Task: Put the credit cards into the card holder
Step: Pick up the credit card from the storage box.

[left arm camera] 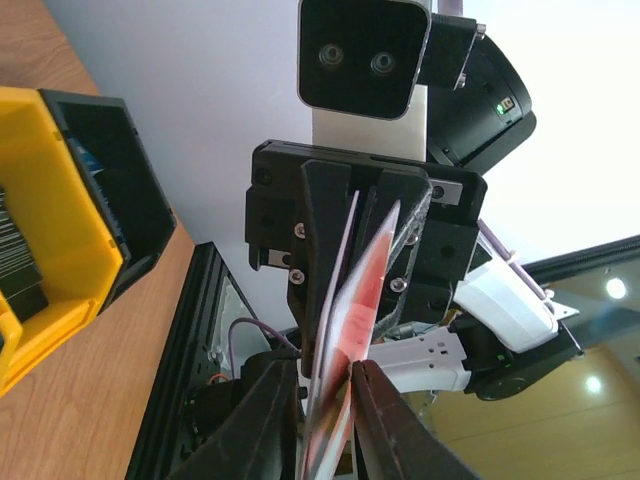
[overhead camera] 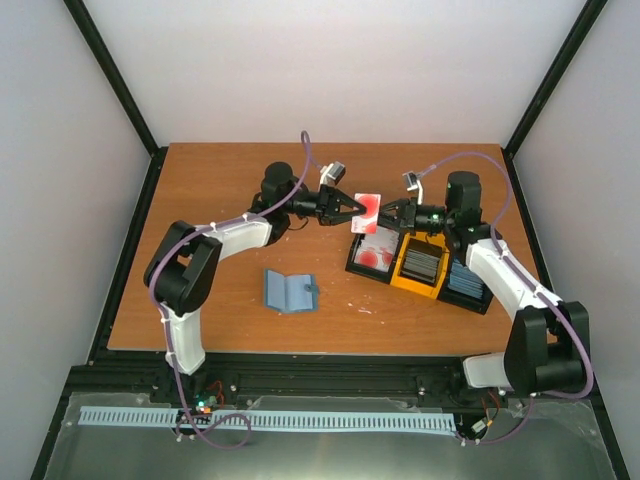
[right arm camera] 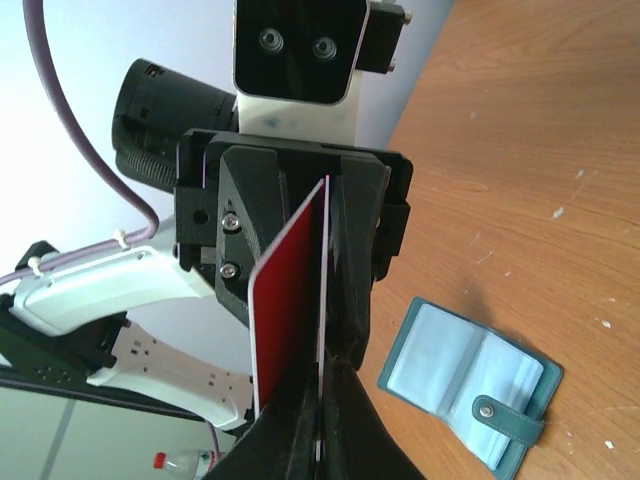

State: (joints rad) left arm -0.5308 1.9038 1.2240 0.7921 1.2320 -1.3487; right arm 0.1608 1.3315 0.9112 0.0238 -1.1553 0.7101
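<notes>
A red-and-white credit card (overhead camera: 368, 212) hangs in the air between my two grippers, above the tray's left end. My right gripper (overhead camera: 384, 213) (right arm camera: 322, 372) is shut on it; in the right wrist view a red card (right arm camera: 285, 300) and a second white-edged one stand edge-on in the jaws. My left gripper (overhead camera: 352, 208) (left arm camera: 325, 368) faces it from the other side, its jaws slightly parted round the cards (left arm camera: 365, 290). The teal-blue card holder (overhead camera: 290, 290) (right arm camera: 470, 375) lies open and flat on the table, in front of the left arm.
A black tray (overhead camera: 352, 262) with a yellow middle compartment (left arm camera: 40, 250) sits on the table's right half. More red cards (overhead camera: 378, 252) lie in its left compartment. The right arm reaches over the tray.
</notes>
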